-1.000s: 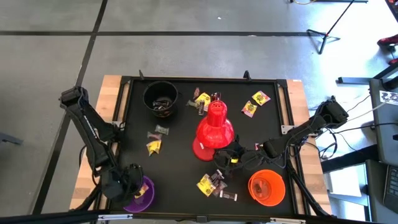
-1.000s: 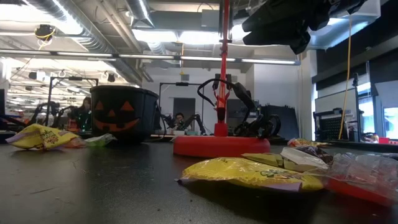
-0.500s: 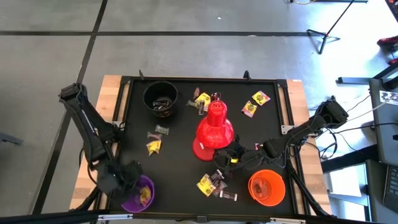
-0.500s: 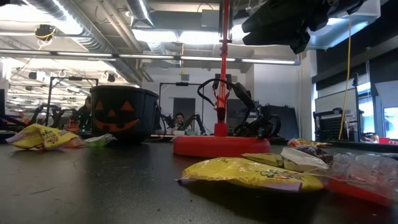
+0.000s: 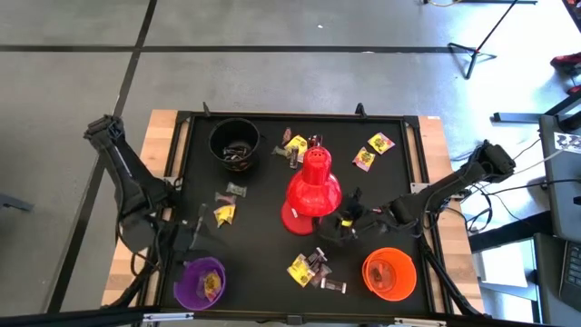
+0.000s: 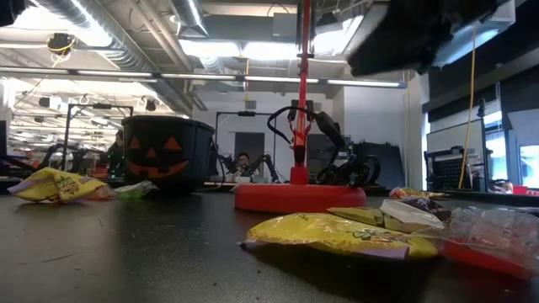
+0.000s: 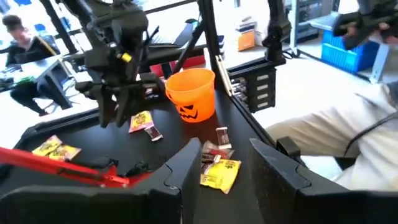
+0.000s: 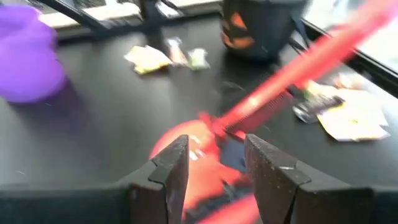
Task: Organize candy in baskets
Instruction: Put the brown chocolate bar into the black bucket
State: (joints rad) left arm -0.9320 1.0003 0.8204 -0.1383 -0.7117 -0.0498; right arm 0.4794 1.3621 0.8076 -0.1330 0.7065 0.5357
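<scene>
My right gripper [image 5: 348, 221], jaws parted and empty, hovers beside the red lamp [image 5: 313, 191]; swinging could topple it.

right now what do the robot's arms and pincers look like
Both arms are dark, near-black jointed links with blocky elbows. The left pincer has two flat, angular black fingers. The right pincer is built the same, and in the left wrist view it shows loose black cabling and a small yellow mark.

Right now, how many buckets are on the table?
3: black bucket at the far left, purple bucket near left, orange bucket near right. None looks hidden.
</scene>
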